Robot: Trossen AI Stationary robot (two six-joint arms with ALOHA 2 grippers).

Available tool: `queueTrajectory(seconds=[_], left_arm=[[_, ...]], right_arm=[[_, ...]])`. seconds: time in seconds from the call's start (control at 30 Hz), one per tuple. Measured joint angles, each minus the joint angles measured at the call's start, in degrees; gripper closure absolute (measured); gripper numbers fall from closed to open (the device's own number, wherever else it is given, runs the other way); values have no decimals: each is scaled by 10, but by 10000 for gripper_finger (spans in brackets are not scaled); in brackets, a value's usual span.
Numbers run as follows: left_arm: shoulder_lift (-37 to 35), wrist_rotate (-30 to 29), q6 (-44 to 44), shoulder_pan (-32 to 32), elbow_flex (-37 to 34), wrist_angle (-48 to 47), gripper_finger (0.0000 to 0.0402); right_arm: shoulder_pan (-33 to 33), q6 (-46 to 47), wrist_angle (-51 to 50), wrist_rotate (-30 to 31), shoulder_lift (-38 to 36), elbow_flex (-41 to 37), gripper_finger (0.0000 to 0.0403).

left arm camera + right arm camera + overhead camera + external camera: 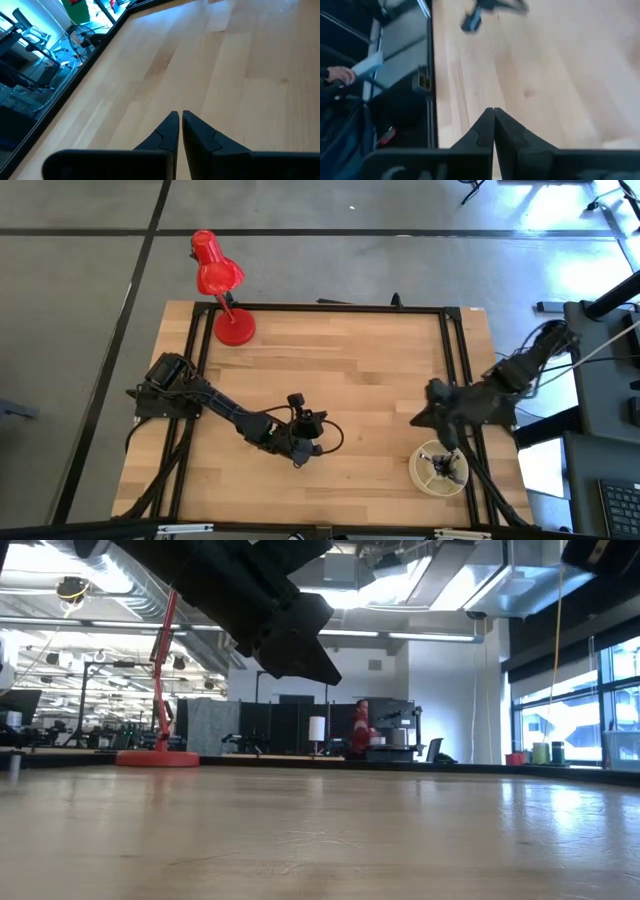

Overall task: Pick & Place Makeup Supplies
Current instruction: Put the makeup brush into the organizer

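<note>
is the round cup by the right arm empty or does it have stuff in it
Not empty: the high view shows thin dark brushes lying inside the pale round cup.

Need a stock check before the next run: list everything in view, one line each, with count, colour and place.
Makeup brushes: several, exact count unclear, dark, inside the bowl.
Bowl: one, cream, table's near right corner.
Desk lamp: one, red, table's far left corner.
Table: one, light wood with a black frame.
Person: one, a hand showing, beyond the table edge in the right wrist view.
Left gripper: one, black, shut and empty, over the table's middle.
Right gripper: one, black, shut and empty, near the table's right edge by the bowl.
</note>
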Motion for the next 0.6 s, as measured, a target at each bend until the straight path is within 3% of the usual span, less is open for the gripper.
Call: queueTrajectory(seconds=[0.27,0.6], left_arm=[[0,0,4,0,0,-10,384],[0,2,-3,0,0,-13,384]], right_arm=[[-145,-24,5,-256,129,0,398],[-164,-39,-12,-486,263,0,399]])
